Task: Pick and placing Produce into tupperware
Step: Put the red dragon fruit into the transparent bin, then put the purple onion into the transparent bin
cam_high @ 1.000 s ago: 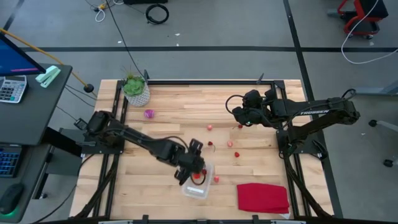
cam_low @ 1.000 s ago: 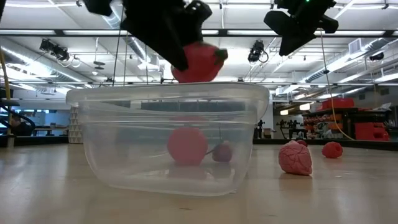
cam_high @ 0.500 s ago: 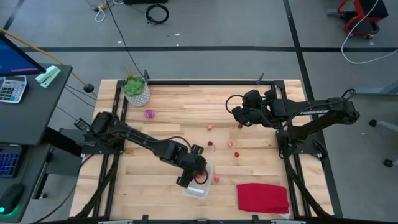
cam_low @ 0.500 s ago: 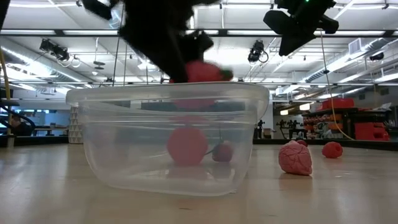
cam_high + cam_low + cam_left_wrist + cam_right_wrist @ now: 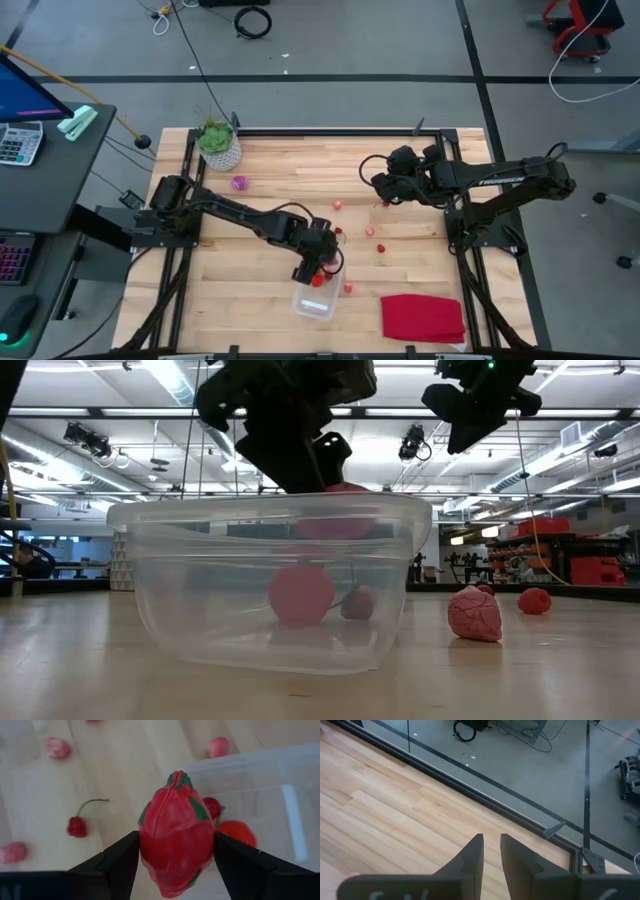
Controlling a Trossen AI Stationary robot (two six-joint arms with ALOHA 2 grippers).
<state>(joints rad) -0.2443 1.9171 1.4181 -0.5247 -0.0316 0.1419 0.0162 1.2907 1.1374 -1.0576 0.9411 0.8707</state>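
Since 1 second ago, the left gripper [image 5: 176, 862] has been lowered from above the clear container [image 5: 270, 585] to its rim, so release is judged imminent. The large red-pink fruit [image 5: 176, 855] is clamped between widely spread fingers. The left wrist view shows 2 red pieces already inside the container; the low view shows loose pieces [image 5: 474, 614] on the table beyond. The right gripper [image 5: 490, 852] is held nearly shut and empty over the far side of the table [image 5: 290, 170]
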